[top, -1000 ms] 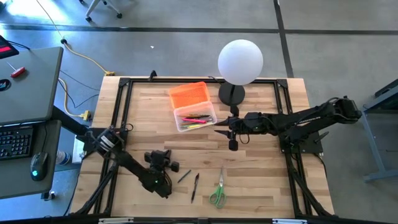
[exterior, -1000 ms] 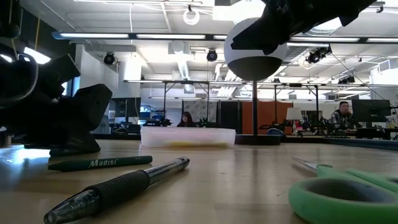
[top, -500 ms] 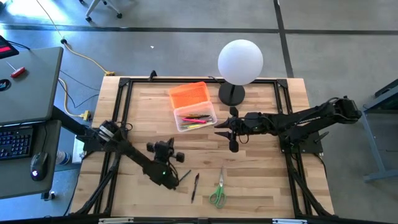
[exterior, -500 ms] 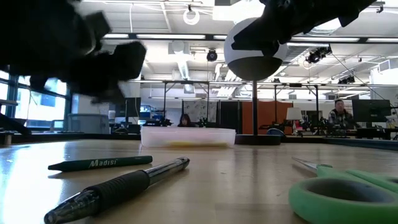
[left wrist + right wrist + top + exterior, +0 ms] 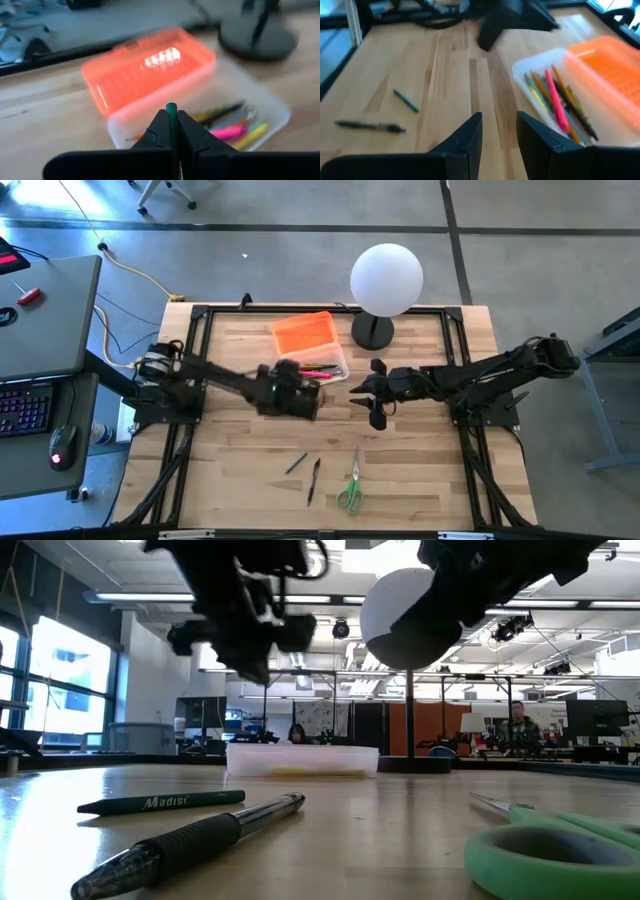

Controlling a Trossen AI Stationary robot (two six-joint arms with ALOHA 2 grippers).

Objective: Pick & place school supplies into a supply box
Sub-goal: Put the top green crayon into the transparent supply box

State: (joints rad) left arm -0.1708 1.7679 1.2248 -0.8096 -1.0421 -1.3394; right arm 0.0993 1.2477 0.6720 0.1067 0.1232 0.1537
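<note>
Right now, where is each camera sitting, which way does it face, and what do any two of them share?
High: above, looking down on the table; both arms show.
Low: at tabletop height, facing the room; a pen and scissors lie near, arms overhead.
Left wrist: behind the left gripper, shut on a green pencil, facing the box.
Right wrist: behind the open right gripper, facing the table.
Shared: both wrist views show the box and its orange lid.

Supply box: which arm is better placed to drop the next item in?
Left. The left gripper is shut on a green pencil beside the supply box; the right gripper is open and empty.
</note>
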